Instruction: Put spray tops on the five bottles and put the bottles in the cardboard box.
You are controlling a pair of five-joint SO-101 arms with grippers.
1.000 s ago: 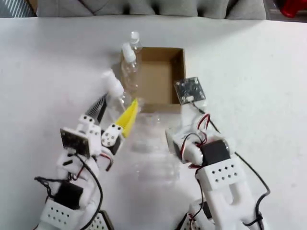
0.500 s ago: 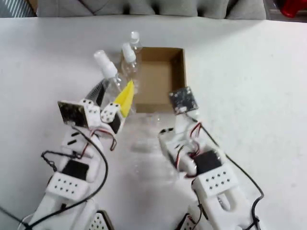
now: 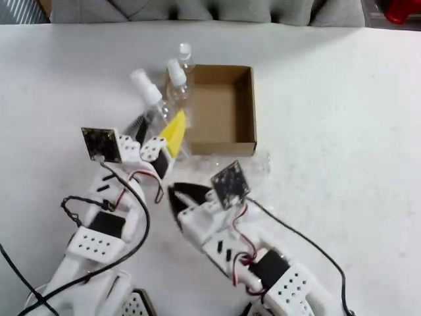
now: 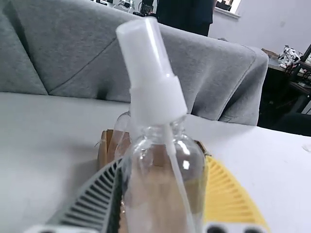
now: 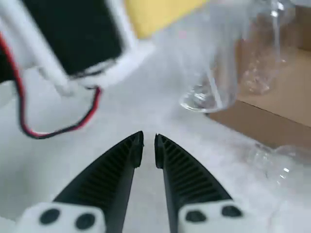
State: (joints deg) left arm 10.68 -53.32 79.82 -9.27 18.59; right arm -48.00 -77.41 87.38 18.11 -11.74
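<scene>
My left gripper (image 3: 158, 123) is shut on a clear bottle (image 3: 155, 110) with a white spray top (image 3: 143, 83), held tilted just left of the cardboard box (image 3: 247, 99). The left wrist view shows this bottle (image 4: 163, 170) and its top (image 4: 150, 73) between the grey and yellow fingers. Two more capped bottles (image 3: 176, 78) stand at the box's left wall. My right gripper (image 3: 182, 199) hovers low over the table in front of the box, its black fingers (image 5: 121, 170) slightly open and empty. A clear bottle (image 5: 274, 160) lies by the box front (image 5: 272, 114).
The box is open on top with two capped bottles standing inside it, at its left wall. The left arm's body (image 3: 99, 230) and the right arm's body (image 3: 256, 263) crowd the near table. White tabletop stretches to the right of the box (image 3: 342, 118). A grey sofa (image 4: 73, 53) stands behind the table.
The left arm has lifted its capped bottle back and left, beside the box's left wall. The right arm has pulled away from the box front toward the near side, swinging left.
</scene>
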